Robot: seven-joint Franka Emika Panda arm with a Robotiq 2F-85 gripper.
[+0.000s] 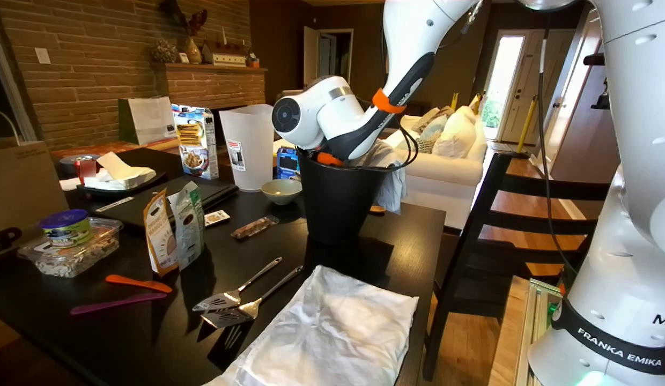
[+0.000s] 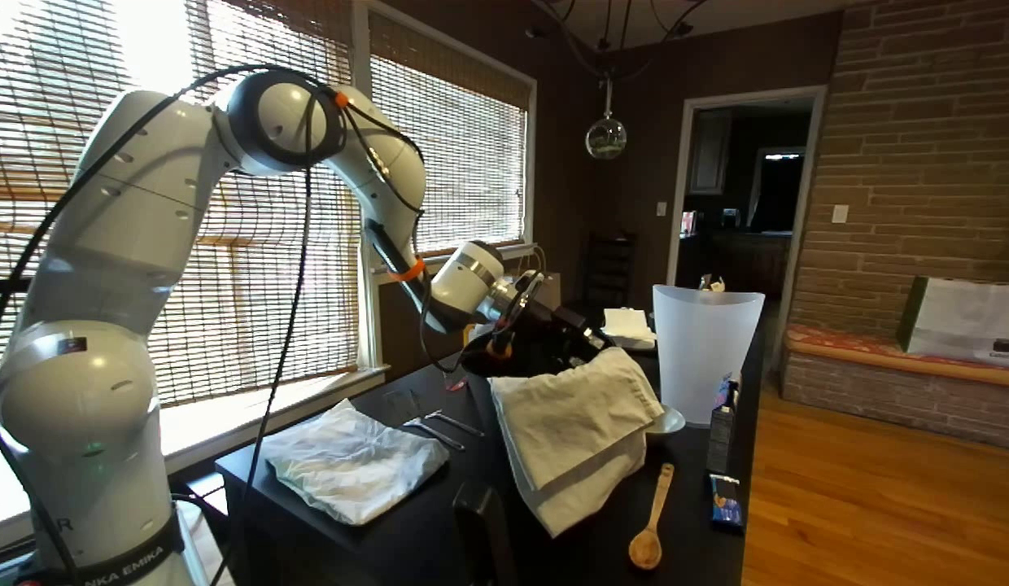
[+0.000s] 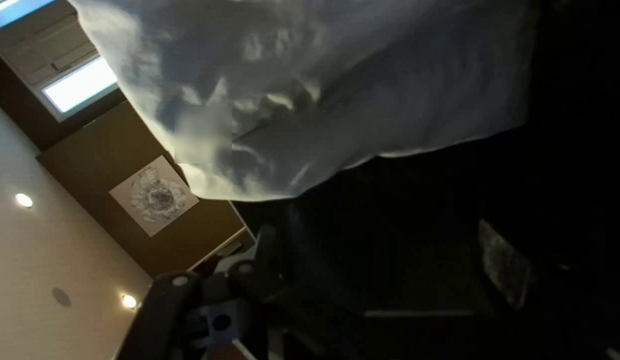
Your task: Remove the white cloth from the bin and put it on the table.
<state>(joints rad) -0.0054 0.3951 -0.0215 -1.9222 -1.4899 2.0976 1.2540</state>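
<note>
Your claw (image 3: pixel 385 255) is at the mouth of the bin (image 1: pixel 338 206), its jaws spread wide and gripping nothing. The wrist view is dark around it, so you cannot tell whether its fingers touch the white cloth (image 2: pixel 574 423). That cloth drapes over the bin's rim and hangs down outside its wall; how much lies within the bin is hidden from you. The bin stands upright on the bench (image 1: pixel 405 230). You have a bowl (image 1: pixel 281 191) just beside the bin and a translucent jug (image 2: pixel 704 358) near it. A wooden spoon (image 2: pixel 648 533) lies near the bin on the cloth's side. In front of the bin, in an exterior view, lie two slotted spatulas (image 1: pixel 238 313) and a crinkled white sheet (image 1: pixel 332 332).
</note>
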